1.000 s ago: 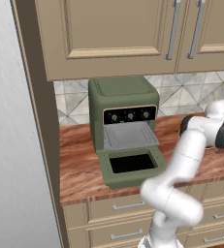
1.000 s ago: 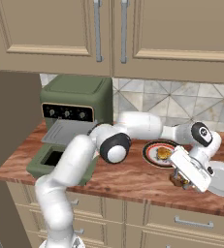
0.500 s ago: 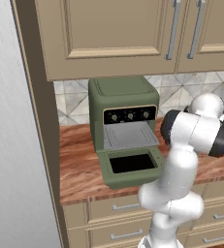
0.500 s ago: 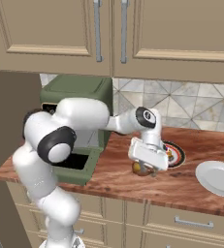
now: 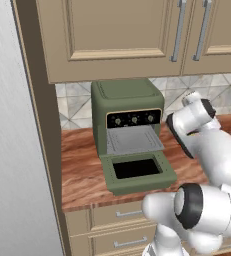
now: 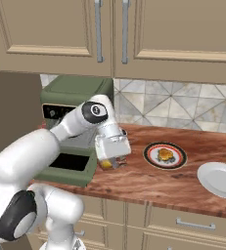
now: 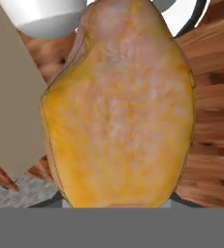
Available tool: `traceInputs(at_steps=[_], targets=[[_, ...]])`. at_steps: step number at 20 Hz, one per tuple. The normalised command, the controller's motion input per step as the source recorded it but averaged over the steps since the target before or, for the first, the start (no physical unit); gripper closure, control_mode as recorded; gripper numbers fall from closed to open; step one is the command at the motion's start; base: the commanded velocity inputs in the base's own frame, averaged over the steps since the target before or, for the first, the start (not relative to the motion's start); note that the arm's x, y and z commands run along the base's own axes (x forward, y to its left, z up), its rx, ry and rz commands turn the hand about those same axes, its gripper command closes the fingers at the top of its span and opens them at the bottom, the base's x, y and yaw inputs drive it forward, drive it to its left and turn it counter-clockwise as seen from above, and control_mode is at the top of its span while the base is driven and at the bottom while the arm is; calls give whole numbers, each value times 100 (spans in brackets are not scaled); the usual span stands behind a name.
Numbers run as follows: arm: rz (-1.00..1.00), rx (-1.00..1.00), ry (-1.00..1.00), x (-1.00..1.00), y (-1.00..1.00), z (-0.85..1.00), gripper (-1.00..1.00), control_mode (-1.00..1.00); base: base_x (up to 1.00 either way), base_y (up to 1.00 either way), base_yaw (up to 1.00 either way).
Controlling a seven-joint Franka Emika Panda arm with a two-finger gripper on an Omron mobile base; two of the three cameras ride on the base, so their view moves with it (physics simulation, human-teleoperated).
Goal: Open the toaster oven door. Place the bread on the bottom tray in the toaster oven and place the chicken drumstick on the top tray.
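The drumstick (image 7: 120, 106), yellow and pale pink, sits right at the hand camera, pinched in the gripper (image 6: 109, 163) and hanging just over the wooden counter (image 6: 183, 183) beside the oven (image 5: 128, 112). The oven door (image 5: 137, 172) lies folded down flat, its dark window facing up, with a grey tray (image 5: 133, 140) showing inside. Farther right on the counter, a dark-rimmed plate (image 6: 165, 155) carries the bread (image 6: 165, 155), and an empty white plate (image 6: 221, 178) sits beyond

The toaster oven door (image 5: 137, 171) lies flat open, the oven mouth (image 5: 134, 139) unobstructed from the front.
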Motion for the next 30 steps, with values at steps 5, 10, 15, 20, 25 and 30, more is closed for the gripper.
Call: traceInputs(at_steps=[5,10,15,20,25,30], targets=[[35,22,-23,0,62,41,100,-100,0,0,0],[9,27,-19,17,75,26,100,-100,0,0,0],[0,25,-12,52,67,35,100,-100,0,0,0],[0,10,-9,52,69,-20,100,-100,0,0,0],[-6,5,-10,35,35,-29,100,-100,0,0,0],[-16,4,-18,38,26,-23,100,-100,0,0,0]])
